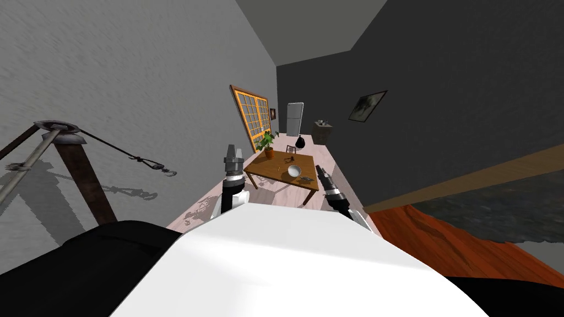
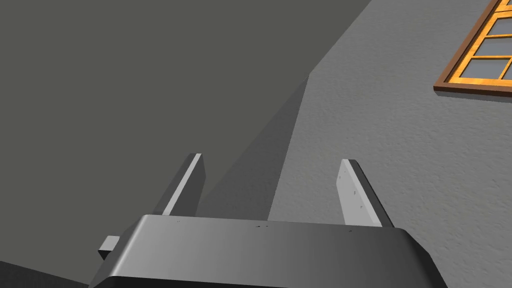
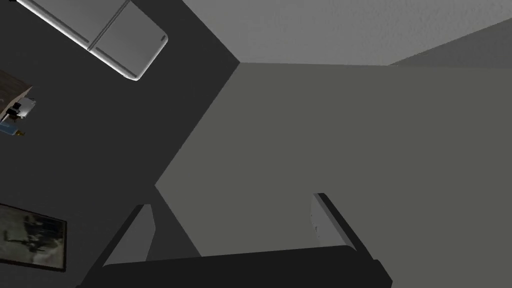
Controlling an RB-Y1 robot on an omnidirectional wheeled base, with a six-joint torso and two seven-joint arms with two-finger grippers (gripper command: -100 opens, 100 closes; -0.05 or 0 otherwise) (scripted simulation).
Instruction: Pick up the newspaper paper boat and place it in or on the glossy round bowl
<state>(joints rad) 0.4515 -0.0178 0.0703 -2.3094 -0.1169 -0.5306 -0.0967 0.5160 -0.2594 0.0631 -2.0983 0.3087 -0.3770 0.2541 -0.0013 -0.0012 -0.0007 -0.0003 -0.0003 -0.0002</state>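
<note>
Some way ahead stands a wooden table. A glossy white round bowl sits on its near half. Just beside the bowl, toward the table's near right corner, lies a small grey folded thing, the paper boat. My left gripper is raised off the table's left side, well short of it; its fingers stand open and empty. My right gripper hovers near the table's right corner, short of the boat, also open and empty.
A potted plant and small dark items sit on the table's far part. Behind it are a chair, a black bag, a fridge and a low cabinet. Pale floor leads up to the table.
</note>
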